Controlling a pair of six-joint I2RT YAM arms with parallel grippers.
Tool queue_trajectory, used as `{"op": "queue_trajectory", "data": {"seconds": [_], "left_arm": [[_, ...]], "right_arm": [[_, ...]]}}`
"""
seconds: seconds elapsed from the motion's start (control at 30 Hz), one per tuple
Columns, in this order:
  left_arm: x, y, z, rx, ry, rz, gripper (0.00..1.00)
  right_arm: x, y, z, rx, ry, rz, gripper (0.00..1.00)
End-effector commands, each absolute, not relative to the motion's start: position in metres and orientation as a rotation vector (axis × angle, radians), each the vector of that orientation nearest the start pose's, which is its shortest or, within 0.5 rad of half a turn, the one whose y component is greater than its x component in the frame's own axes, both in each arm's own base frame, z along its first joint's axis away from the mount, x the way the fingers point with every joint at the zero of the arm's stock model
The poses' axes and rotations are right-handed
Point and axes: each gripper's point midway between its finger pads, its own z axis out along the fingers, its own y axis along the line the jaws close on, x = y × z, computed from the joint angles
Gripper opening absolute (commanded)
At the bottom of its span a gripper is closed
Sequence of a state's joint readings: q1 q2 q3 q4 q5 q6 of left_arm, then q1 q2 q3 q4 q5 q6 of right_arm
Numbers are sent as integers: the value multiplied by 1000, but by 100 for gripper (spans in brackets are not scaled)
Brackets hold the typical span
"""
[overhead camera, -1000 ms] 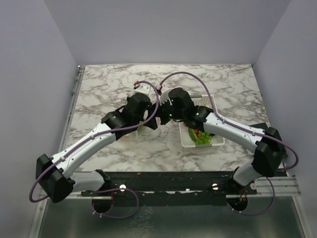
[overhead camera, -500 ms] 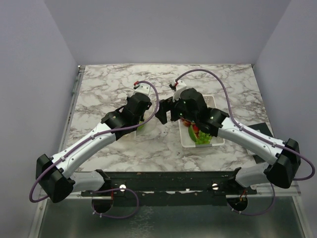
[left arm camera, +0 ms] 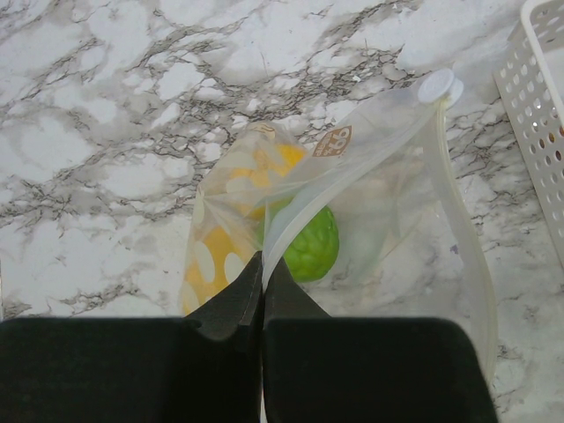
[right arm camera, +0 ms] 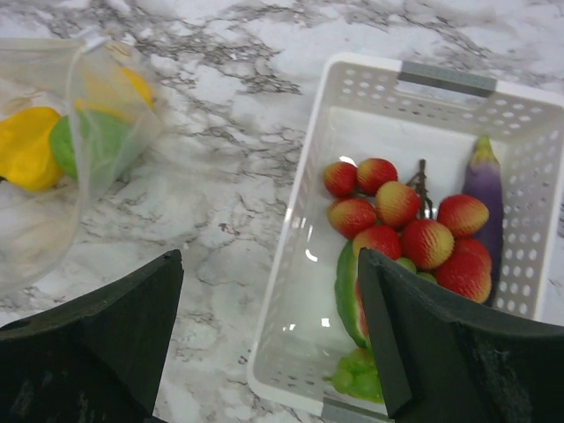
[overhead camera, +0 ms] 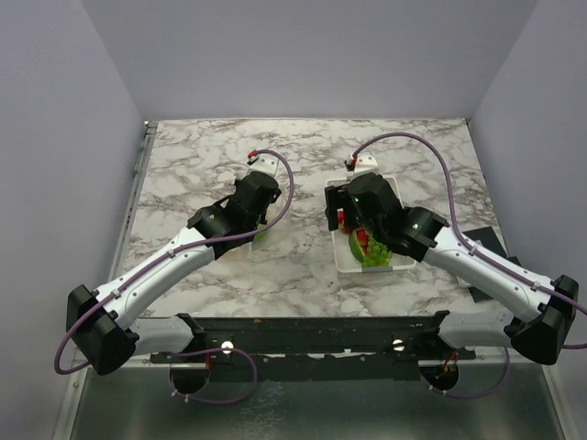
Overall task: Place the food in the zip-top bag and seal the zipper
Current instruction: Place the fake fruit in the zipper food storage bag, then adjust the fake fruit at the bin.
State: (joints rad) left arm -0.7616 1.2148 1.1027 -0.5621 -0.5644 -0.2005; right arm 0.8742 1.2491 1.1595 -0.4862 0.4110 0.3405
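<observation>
Stage of work: filling, part done; sealing not begun. Zip-top bag [left arm camera: 379, 203]: rests on the marble tabletop [right arm camera: 229, 150], near the white basket [right arm camera: 295, 211] on its left and apart from it. Its mouth is open and the zipper [left arm camera: 463, 233] unjoined, with the white slider [left arm camera: 436, 86] at the far end of the strip. Contents so far: green piece [left arm camera: 308, 251] and yellow pieces, one probably the yellow pepper [right arm camera: 26, 145]; a second, more orange lump beyond it cannot be told for certain. Left tool [left arm camera: 263, 269]: fingers pressed together on the near edge of the bag's mouth, holding that lip. Right tool [right arm camera: 269, 264]: jaws wide apart, nothing between them, hanging over the basket's left wall. Food in the basket: red lychees [right arm camera: 401, 229] in a cluster, watermelon slice [right arm camera: 348, 295], green grapes [right arm camera: 357, 374], purple aubergine [right arm camera: 483, 185]. Step in hand, as judged: reach for the next item. Next move calls for lowering the right tool into the basket over a single piece; the lychee cluster lies uppermost and looks least hemmed in. The jaws should close on it without catching the basket wall, carry it across to the open mouth and release it well inside. Left tool's pinch is needed throughout, else the mouth may fall shut. Zipper to be run only once the basket is emptied.
</observation>
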Motion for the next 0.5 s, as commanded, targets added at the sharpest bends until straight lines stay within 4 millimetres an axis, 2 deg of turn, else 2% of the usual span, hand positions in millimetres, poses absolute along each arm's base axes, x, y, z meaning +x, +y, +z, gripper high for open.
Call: {"op": "queue_trajectory", "data": {"seconds": [0.0,0.27,0.47], "left_arm": [[299,-171,216,317,2108,51,0],[299,-171,214,324,2111,51,0],[299,-172,214,326,2112,47,0]], "right_arm": [[268,200,222,-225,2147,111,84],[261,166,189,-142,2279,25,78],[256,152,164,-105,2353,31,69]]}}
